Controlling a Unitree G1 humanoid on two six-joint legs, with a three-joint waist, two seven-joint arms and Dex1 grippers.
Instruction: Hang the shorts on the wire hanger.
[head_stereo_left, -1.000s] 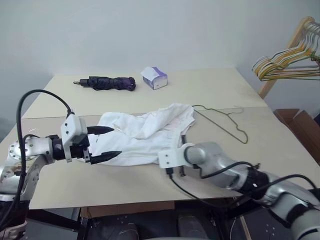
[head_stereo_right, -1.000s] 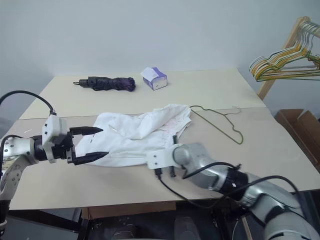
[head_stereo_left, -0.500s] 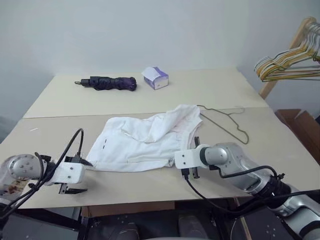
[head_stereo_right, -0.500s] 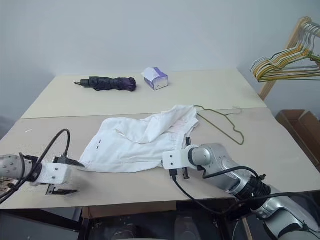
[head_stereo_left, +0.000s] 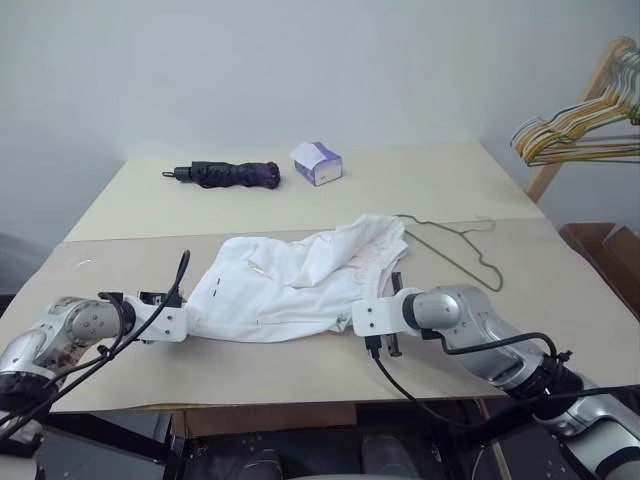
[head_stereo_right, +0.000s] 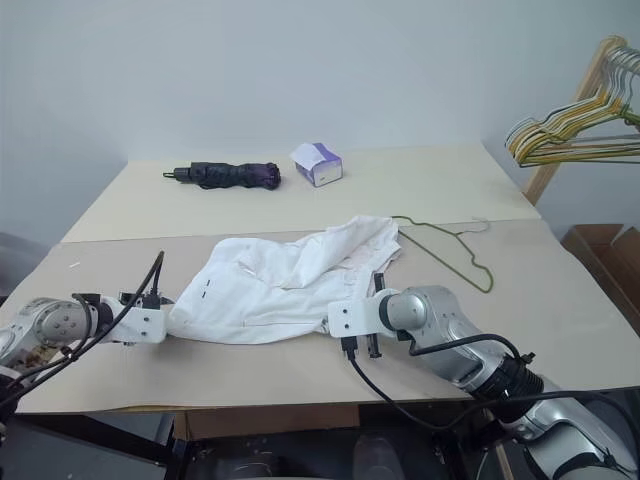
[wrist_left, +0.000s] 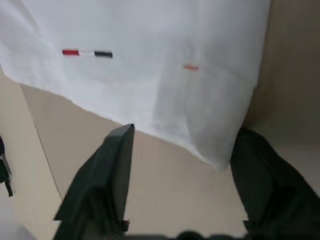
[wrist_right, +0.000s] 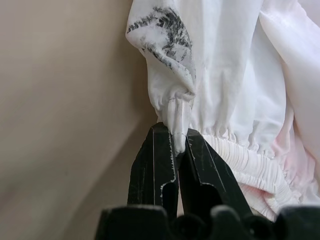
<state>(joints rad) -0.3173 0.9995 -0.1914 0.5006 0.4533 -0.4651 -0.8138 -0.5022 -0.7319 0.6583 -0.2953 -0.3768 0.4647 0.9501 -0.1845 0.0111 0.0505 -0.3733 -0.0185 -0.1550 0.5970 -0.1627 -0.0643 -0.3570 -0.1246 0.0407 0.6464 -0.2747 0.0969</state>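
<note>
At the near edge of the bench (head_stereo_left: 300, 375), the right gripper (wrist_right: 175, 150) has its fingers clenched on a fold of the shorts (head_stereo_left: 300, 285) beside the elastic waistband, at the garment's near right side. At the near left, the left gripper (wrist_left: 182, 150) is low over the bench with its fingers (wrist_left: 112, 170) parted, one on either side of the near left corner of the shorts; the left wrist view shows the cloth's hem lying between them, not pinched, with the small red-and-dark mark (wrist_left: 87, 52) on the cloth just beyond.

The white shorts lie spread and rumpled across the middle of the bench, their left part flatter, their right part bunched up with a faint pink lining showing. Just to the right of them, touching or nearly touching the bunched end, the wire hanger (head_stereo_left: 455, 250) lies flat on the bench with its hook toward the far right.

Farther back sit a folded dark purple umbrella (head_stereo_left: 225, 174) at the left and a white-and-purple tissue box (head_stereo_left: 318, 163) to its right. At the far right, coloured hangers (head_stereo_left: 575, 135) hang on a wooden rack (head_stereo_left: 575, 120).
</note>
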